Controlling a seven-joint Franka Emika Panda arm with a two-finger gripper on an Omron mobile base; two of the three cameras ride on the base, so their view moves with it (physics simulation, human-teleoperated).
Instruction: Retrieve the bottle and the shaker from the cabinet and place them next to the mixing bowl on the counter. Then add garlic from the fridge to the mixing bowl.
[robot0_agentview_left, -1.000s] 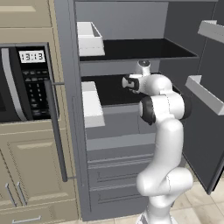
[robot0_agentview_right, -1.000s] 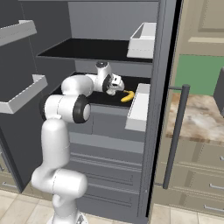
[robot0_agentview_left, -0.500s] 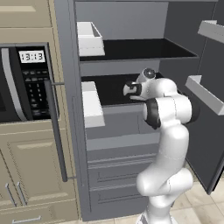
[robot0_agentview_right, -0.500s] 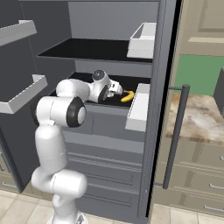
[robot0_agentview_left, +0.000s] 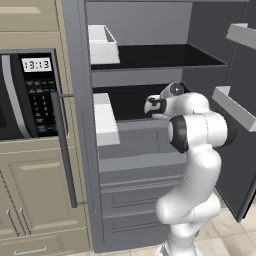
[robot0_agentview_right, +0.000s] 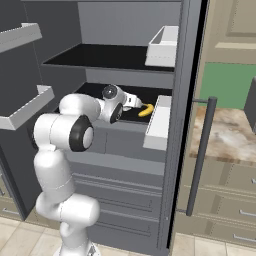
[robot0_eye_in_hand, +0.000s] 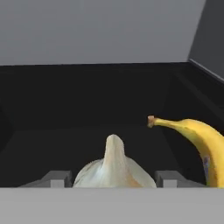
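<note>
— So, fingers (robot0_eye_in_hand: 57, 178)?
— Spread apart, one either side of the garlic (robot0_eye_in_hand: 114, 168), no clear contact.
— And around them?
— Banana (robot0_eye_in_hand: 197, 138) just right of the fingers, both lying on the fridge (robot0_agentview_right: 125, 75) shelf's black surface.

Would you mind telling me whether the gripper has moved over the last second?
Yes. In the right base view the gripper has reached further along the black lower shelf toward the banana; the garlic now sits between its fingertips.
</note>
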